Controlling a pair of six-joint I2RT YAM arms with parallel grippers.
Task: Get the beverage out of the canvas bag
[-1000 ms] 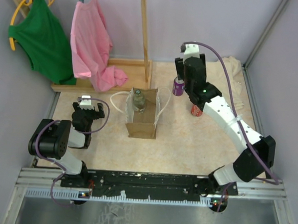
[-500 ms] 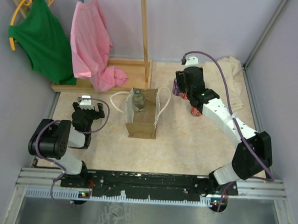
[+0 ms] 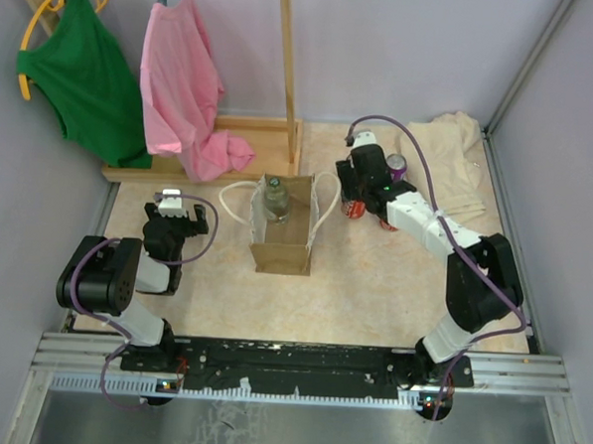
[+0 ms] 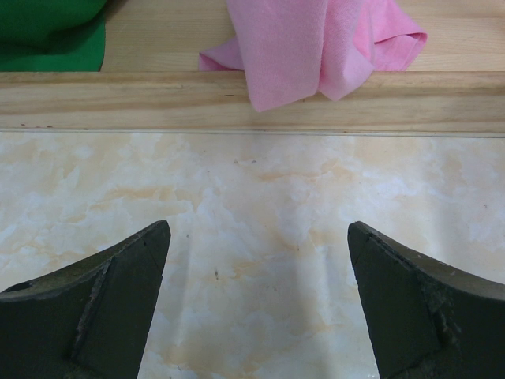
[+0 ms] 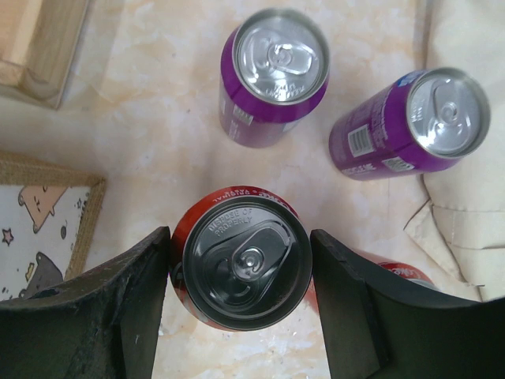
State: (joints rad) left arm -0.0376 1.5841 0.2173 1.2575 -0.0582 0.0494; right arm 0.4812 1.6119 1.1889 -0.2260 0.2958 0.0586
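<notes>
L tool (image 4: pixel 256 308) released, empty, over bare table (image 4: pixel 260 197) nr left edge. Mid-table: canvas bag (image 3: pixel 280 249) w/ beverage (image 3: pixel 275 195) inside. Just right of bag, R tool (image 5: pixel 241 237) clenched on red can (image 5: pixel 241 272). Beyond: purple can (image 5: pixel 276 75), 2nd purple can (image 5: pixel 410 126), cream cloth (image 5: pixel 465 229).

We see the canvas bag (image 3: pixel 280 249) standing upright and open near the middle of the tabletop, a small boxy tan-brown bag. Its two white loop handles (image 3: pixel 235 193) flop outward, one to each side. In the right wrist view its woven rim frames a pale panel printed with little cartoon figures. The beverage (image 3: pixel 275 197), a greenish bottle with a dark cap, stands inside, towards the bag's far end.
</notes>
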